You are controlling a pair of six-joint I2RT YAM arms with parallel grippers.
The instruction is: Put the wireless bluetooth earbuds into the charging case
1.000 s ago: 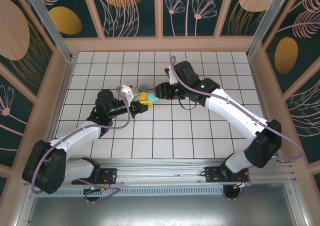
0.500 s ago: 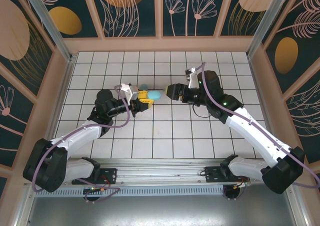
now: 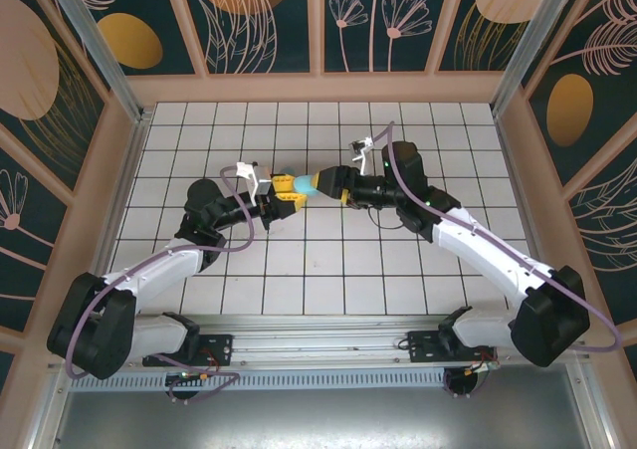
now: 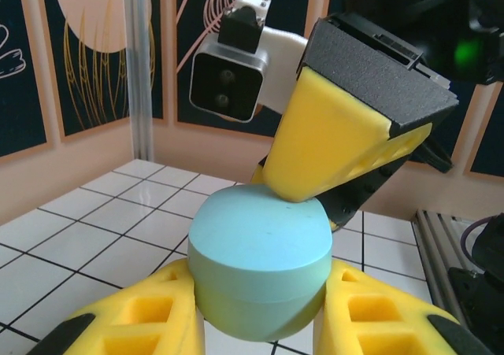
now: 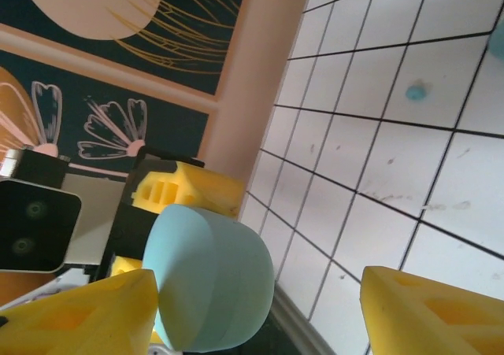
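The charging case (image 3: 307,182) is a light-blue oval pebble with its lid down, held off the floor. My left gripper (image 3: 294,185) is shut on it, and in the left wrist view the case (image 4: 260,260) sits squeezed between the two yellow fingers (image 4: 134,323). My right gripper (image 3: 330,181) is open and meets the case from the right; one of its yellow fingers (image 4: 339,146) rests on the case's top. In the right wrist view the case (image 5: 216,284) lies against one finger (image 5: 79,312), with the other finger far apart from it. One tiny light-blue earbud (image 5: 415,93) lies on a white tile.
The floor is a white tiled grid (image 3: 318,260) enclosed by wooden walls with dark flower panels (image 3: 378,21). A second light-blue piece (image 5: 498,44) is cut off by the right edge of the right wrist view. Both arms meet at mid-floor.
The right gripper swung away to the right, then came back left until its finger met the case. The left gripper kept hold of the case and rose slightly.
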